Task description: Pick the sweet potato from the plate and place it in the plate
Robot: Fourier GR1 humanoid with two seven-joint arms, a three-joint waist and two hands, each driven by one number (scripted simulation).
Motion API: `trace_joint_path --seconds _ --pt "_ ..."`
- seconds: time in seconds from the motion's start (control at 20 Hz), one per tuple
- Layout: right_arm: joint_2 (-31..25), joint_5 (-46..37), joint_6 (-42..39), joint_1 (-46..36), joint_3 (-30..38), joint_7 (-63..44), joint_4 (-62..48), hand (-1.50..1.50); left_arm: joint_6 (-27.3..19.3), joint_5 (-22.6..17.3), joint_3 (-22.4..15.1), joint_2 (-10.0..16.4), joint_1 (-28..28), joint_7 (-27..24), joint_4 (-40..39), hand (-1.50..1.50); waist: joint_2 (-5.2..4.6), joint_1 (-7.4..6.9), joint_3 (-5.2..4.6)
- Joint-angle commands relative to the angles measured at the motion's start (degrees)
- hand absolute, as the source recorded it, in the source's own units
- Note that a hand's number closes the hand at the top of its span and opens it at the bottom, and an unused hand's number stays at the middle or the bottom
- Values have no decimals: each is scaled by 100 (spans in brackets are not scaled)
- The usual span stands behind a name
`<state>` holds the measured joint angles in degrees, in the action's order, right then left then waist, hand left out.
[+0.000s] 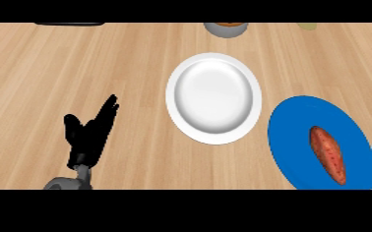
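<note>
Sweet potato (328, 154) is lying untouched on the blue plate (291, 128) at the right, white plate (214, 96) just beside it, left hand (85, 137) resting open at lower left, so I'd say the pick hasn't started and next needs a reach to grab it.

In your head view, the left hand (88, 136) is uniformly black from palm to tips. Its fingers (109, 109) are slim and taper to narrow points, while the thumb (72, 125) is shorter and blunter, with a rounded end. The palm reads as a flat, dark slab that narrows into a thin grey wrist (81, 169). Below that you see the end of the forearm (64, 183), a rounded grey casing with lighter shading along its upper curve.
</note>
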<state>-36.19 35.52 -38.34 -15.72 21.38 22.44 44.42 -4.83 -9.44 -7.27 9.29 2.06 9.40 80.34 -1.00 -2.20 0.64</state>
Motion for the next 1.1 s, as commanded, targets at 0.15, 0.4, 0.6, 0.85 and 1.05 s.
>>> trace_joint_path --seconds 0.15,0.4,0.6,0.85,1.05 --pt "-1095 -1154 -1335 29 -501 638 -251 -150 -60 92 -184 -151 -195 85 -12 0 24 -13 -24" --pt "-1283 -2091 -1409 -82 -1128 1087 205 -150 -24 -18 18 -80 191 265 -181 0 -3 8 -22" --pt "-1435 -2791 -1176 90 -1487 1646 313 -150 18 -14 -96 -173 -134 141 -68 0 31 37 -29" --pt "-1187 -3401 -571 16 -2011 2124 310 -150 -63 114 -133 -135 -190 259 125 0 64 89 -43" --pt "-980 -3678 -153 -238 -2298 2000 199 -150 147 -80 166 61 -115 272 43 0 73 110 -54"
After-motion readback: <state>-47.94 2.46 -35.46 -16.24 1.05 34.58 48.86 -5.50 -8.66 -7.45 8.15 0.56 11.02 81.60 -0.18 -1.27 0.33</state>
